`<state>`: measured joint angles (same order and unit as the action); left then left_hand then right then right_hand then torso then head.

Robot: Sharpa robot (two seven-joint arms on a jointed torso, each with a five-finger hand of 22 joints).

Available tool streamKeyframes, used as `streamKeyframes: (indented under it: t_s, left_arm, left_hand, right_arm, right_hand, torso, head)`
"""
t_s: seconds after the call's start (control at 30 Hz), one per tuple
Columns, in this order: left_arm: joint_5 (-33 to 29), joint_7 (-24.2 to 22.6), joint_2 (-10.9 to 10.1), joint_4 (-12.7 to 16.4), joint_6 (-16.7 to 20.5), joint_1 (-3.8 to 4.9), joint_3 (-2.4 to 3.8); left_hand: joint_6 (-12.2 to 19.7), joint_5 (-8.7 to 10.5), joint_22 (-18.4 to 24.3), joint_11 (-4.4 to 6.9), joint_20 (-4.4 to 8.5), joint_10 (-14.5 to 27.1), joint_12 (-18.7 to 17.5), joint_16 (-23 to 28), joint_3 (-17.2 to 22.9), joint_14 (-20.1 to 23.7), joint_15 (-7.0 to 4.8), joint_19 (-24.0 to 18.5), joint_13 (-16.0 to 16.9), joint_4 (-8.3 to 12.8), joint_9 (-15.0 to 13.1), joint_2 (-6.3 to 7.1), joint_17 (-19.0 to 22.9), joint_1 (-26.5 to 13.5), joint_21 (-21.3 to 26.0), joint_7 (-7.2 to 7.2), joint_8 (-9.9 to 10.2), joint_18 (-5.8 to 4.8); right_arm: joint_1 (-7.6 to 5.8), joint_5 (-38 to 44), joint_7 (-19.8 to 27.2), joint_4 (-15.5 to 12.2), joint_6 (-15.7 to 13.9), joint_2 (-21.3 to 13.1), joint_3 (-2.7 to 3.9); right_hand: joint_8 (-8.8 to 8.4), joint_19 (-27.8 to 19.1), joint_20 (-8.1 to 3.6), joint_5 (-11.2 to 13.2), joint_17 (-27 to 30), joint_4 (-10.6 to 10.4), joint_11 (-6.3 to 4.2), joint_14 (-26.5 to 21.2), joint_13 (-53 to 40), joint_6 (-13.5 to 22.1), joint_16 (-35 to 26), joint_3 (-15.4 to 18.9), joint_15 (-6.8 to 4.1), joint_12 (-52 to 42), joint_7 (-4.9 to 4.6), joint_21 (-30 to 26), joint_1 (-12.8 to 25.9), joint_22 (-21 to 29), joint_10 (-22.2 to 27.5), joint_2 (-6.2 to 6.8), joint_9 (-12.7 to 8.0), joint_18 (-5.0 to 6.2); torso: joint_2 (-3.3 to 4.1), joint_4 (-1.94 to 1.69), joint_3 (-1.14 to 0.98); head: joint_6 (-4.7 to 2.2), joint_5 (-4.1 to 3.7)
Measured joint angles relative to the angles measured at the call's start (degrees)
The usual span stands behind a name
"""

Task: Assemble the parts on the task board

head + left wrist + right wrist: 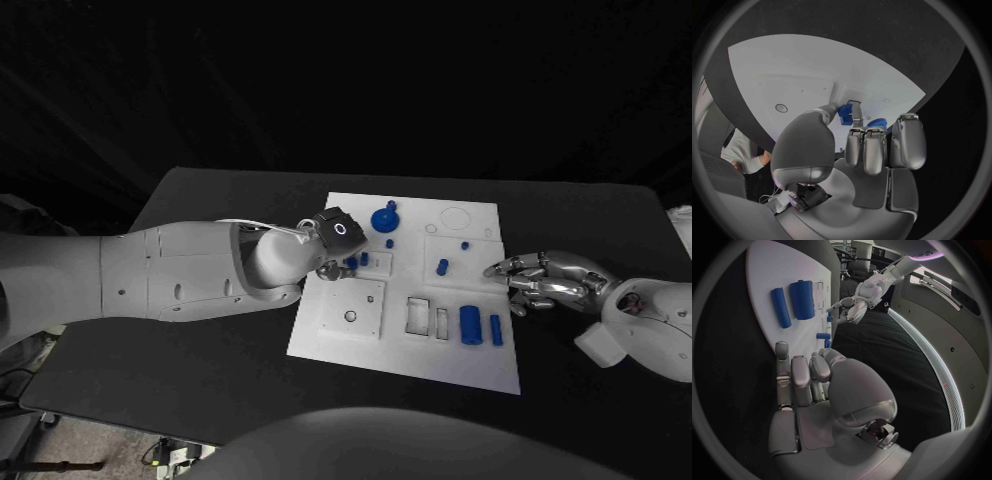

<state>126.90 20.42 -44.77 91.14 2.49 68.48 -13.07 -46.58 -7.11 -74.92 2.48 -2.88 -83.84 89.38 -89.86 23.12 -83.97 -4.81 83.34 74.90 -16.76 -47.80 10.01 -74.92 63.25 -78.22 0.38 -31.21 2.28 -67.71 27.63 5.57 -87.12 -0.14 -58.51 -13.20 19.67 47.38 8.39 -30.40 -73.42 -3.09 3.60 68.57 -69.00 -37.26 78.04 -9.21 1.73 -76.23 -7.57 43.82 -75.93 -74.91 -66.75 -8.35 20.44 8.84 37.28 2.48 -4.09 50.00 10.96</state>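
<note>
The white task board (411, 345) lies in the middle of the black table. My left hand (339, 262) reaches over the board's left part; in the left wrist view its thumb and a finger pinch a small blue part (845, 111) just above the board (798, 75). A blue knob part (385, 218) stands behind that hand. My right hand (541, 280) hovers at the board's right edge with its fingers curled in and nothing visible in them. A thick blue cylinder (470, 323) and a thinner one (496, 329) lie in front of it, both also in the right wrist view (802, 299).
Small blue pegs (443, 267) stand near the board's middle. A square plate with a hole (352, 308) and two rectangular slots (418, 316) sit in the board's near half. The table's left edge (144, 215) and far edge bound the dark top.
</note>
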Motion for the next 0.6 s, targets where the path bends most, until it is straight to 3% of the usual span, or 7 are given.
streamKeyframes:
  t_s: [0.33,0.6]
  left_arm:
    - [0.2,-1.9,-0.1,-0.2,-0.6,0.05,0.11]
    - [0.4,-2.4,-0.2,-0.1,-1.0,0.1,0.19]
  left_hand:
    - [0.9,-0.29,0.0,0.0,-0.79,0.0,-0.7,0.0,6.2,0.0,0.0,-0.6,0.0,0.0,0.4,-0.29,0.0,0.3,1.2,-0.23,3.5,0.0]
    - [0.9,-0.52,0.0,0.0,-1.2,0.0,-1.1,0.0,8.4,0.0,0.0,-1.1,0.0,0.1,0.4,-0.39,0.0,0.2,2.0,-0.22,4.2,0.0]
  right_arm:
    - [0.02,0.0,-0.2,0.0,0.1,0.0,0.0]
    - [0.03,0.0,-0.3,0.0,0.2,0.0,0.0]
  right_hand:
    - [0.0,0.0,0.0,0.0,0.0,0.0,0.0,0.0,0.1,0.0,0.0,-0.1,0.0,0.0,0.0,0.0,0.0,0.0,0.0,0.0,0.0,0.0]
    - [0.0,-0.2,0.21,0.0,0.0,0.0,0.0,0.0,0.1,0.0,0.0,-0.1,0.0,0.0,0.0,0.0,0.0,0.0,0.0,0.0,0.0,0.0]
  torso:
    - [0.02,0.02,-0.01]
    - [0.02,0.01,-0.01]
  head:
    - [0.0,-0.02]
    - [0.0,-0.03]
